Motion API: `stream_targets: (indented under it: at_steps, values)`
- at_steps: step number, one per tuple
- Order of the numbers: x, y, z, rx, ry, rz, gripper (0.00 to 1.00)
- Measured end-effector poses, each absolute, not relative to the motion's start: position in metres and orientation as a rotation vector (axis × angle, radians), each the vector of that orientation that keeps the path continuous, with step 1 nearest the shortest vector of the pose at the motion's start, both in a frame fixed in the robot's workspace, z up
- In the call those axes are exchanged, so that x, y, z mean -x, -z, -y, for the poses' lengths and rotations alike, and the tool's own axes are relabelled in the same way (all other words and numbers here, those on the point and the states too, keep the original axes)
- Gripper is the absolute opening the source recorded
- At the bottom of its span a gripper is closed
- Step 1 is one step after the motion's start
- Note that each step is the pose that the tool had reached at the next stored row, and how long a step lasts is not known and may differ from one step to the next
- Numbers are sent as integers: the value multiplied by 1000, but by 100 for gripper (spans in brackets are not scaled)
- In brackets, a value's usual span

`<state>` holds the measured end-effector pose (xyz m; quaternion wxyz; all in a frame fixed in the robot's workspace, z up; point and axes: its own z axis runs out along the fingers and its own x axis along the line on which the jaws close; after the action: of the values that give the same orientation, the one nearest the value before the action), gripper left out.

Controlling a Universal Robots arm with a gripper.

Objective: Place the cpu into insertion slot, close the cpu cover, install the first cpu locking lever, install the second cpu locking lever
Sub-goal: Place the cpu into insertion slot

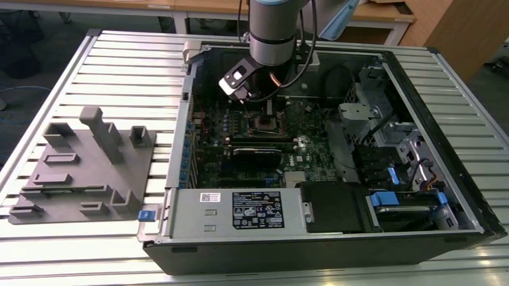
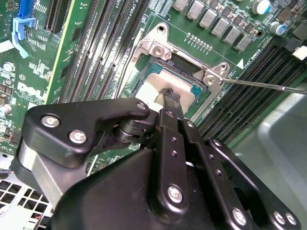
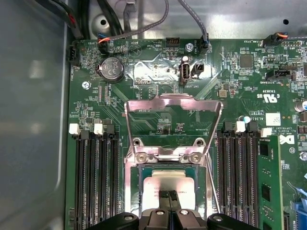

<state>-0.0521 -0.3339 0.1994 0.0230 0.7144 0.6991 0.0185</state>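
Resting flat in the insertion slot [image 3: 137, 173], the cpu [image 3: 156, 187] has the claw [image 3: 169, 195] directly over it; the two fingers are brought together with nothing pinched between them, and their tips are at or just off the chip's silvery top; whether they touch I cannot settle. The likely trouble, as I judge it, is a skewed seat: any sideways drag from those tips could shift the chip against the socket's rim and strain the contacts beneath; a chip not fully seated would also foul the cpu cover [image 3: 172, 99], which stands swung open beyond the slot, green board showing through its window. One thin locking lever [image 2: 259, 85] lies out to the side, unhooked; it could snag a finger. In the exterior view the arm [image 1: 270, 30] comes nearly straight down into the open computer case [image 1: 318, 256] on the slatted surface [image 1: 119, 59]; the claw points at the board.
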Motion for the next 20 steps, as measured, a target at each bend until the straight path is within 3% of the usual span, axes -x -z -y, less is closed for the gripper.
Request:
stream_targets:
  at_steps: [20]
  values:
    - [52, -197, 334, -2212, -58, -2165, 11]
